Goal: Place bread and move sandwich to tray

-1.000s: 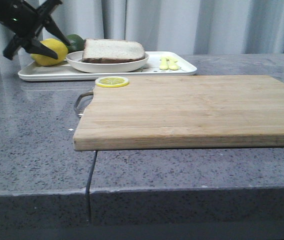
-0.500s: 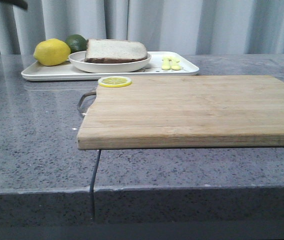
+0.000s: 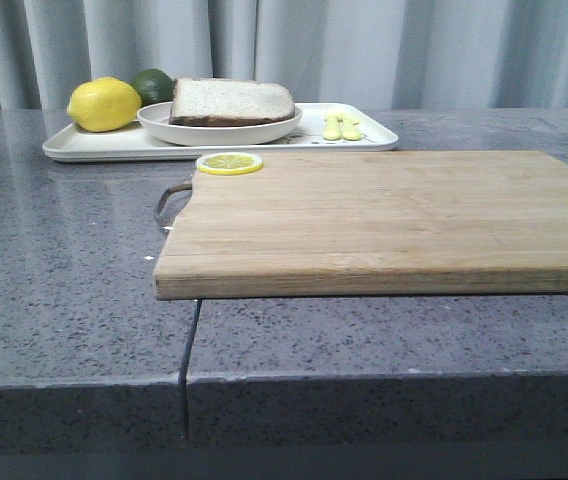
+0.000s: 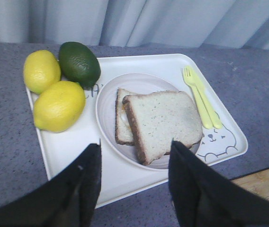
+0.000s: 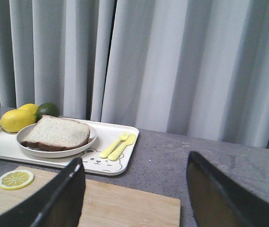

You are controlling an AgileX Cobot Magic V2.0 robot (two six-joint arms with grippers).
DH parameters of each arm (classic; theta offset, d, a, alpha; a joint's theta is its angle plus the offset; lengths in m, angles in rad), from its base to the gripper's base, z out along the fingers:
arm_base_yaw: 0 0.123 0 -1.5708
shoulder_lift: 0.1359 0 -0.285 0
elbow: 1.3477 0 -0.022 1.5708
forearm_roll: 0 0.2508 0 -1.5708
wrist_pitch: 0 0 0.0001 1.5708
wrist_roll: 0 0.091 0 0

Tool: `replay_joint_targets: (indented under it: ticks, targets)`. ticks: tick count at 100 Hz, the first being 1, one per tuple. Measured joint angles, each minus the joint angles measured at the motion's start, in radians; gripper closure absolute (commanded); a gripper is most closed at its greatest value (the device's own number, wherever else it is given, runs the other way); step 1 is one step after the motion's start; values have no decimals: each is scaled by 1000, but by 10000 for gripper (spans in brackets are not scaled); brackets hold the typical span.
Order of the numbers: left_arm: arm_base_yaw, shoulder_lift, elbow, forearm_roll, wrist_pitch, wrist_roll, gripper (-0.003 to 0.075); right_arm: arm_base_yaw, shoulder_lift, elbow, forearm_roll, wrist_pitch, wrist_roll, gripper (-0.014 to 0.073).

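I can read no words or numbers anywhere; only faint grey lettering on the tray [image 4: 68, 151] beside my lemons, too blurred to make out.

I see two lemons [image 4: 58, 105] | avocado [image 4: 79, 63] beyond my left fingers | yellow-green fork and knife [image 4: 201, 97] | lemon slice [image 3: 229, 163] on wooden board [image 3: 384, 215] | grey curtain [image 5: 172, 61]

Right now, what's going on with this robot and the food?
Nothing is being held. The sandwich sits on a round plate on the white tray, next to two lemons, an avocado and a yellow fork and knife. The left gripper hovers open above the tray; the right gripper is open too, over the wooden board, which carries only a lemon slice.
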Motion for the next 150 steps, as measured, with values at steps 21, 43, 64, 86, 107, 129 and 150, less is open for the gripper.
replay_joint_targets:
  ticks: [21, 43, 64, 86, 107, 129, 150]
  targets:
    - [0, -327, 424, -2, -279, 71, 416, 0, 0, 0, 1, -4, 0, 123]
    - [0, -680, 836, -4, -504, 95, 416, 0, 0, 0, 1, 6, -62, 123]
    - [0, -1036, 1141, -9, -605, 105, 416, 0, 0, 0, 1, 49, -96, 123]
    - [0, -1344, 1313, -4, -611, 105, 416, 0, -29, 7, 1, 57, -103, 125]
    - [0, -1469, 1380, 23, -611, 105, 472, 0, -80, 23, 1, 49, -103, 325]
    - [0, -1474, 1398, 27, -611, 105, 737, 0, -80, 25, 1, 49, -103, 715]
    - [0, -1474, 1399, 27, -611, 105, 739, 0, -80, 25, 1, 49, -105, 710]
